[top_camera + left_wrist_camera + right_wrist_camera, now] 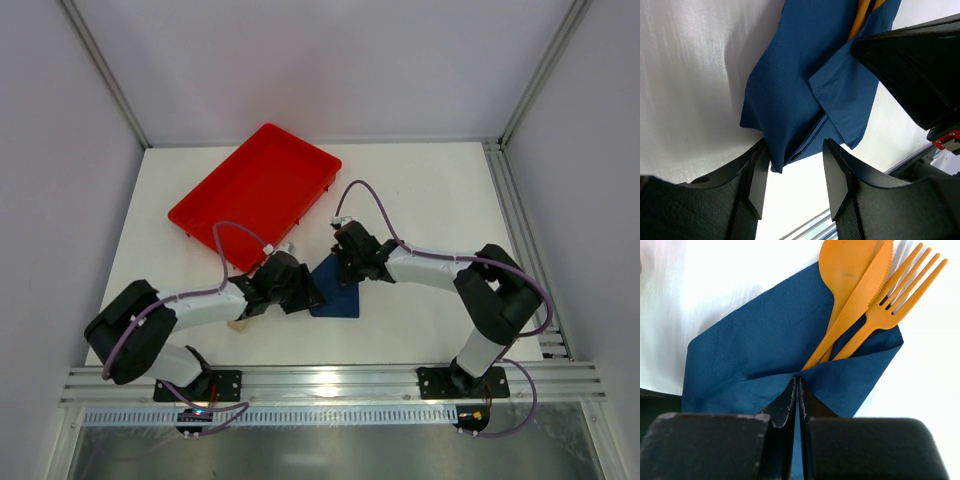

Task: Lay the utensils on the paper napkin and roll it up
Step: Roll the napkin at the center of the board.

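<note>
The navy paper napkin (750, 340) lies on the table, folded over the handles of the orange utensils: a spoon (847, 265), a knife (865, 290) and a fork (900, 285), whose heads stick out past the fold. My right gripper (798, 382) is shut, its tips pressing on the folded flap just below the handles. In the left wrist view the napkin (790, 90) hangs in layered folds, with one corner reaching between the fingers of my open left gripper (796, 160), close to the left finger (757, 175). From above, both grippers (308, 292) (347, 268) meet over the napkin (340, 300).
A red tray (255, 195) sits tilted at the back left. A pale beige strip (238, 323) lies by the left arm. An aluminium rail (330, 382) runs along the near table edge, and frame posts stand at the back corners.
</note>
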Motion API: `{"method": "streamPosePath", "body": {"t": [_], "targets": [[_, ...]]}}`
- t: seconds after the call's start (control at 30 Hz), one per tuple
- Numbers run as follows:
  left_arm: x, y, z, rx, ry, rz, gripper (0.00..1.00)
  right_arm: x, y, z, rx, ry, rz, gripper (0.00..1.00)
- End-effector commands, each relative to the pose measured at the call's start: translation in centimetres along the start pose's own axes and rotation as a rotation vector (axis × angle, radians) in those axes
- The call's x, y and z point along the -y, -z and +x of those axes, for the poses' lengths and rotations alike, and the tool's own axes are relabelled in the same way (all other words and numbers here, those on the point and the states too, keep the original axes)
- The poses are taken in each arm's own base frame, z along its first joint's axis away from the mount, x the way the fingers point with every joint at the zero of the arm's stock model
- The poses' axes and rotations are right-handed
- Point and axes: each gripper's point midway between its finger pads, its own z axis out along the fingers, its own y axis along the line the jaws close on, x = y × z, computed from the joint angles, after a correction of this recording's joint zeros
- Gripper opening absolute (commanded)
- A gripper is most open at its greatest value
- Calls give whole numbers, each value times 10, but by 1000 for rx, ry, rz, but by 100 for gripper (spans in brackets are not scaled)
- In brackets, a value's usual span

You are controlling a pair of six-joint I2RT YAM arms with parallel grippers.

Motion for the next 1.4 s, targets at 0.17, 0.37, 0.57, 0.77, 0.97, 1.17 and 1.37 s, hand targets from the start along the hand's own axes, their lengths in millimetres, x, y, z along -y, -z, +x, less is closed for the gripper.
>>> {"method": "streamPosePath", "body": {"t": [0.17,0.37,0.57,0.77,0.97,1.17,1.37], "targets": [[10,6,-14,146,20,3,49,9,1,19,-51,7,27,4],[10,20,-20,289,49,-27,51,11,2,21,-52,14,32,4],[21,11,-21,286,19,5,52,12,2,23,-56,14,34,4],[13,2,-17,272,16,-22,52,12,3,23,-56,17,32,4],[3,6,-26,306,-26,-107,52,12,3,23,-53,17,31,4],[19,14,-36,361,-61,-22,53,12,2,25,-55,15,30,4],[31,12,-31,337,-86,42,50,12,2,24,-52,15,30,4]]}}
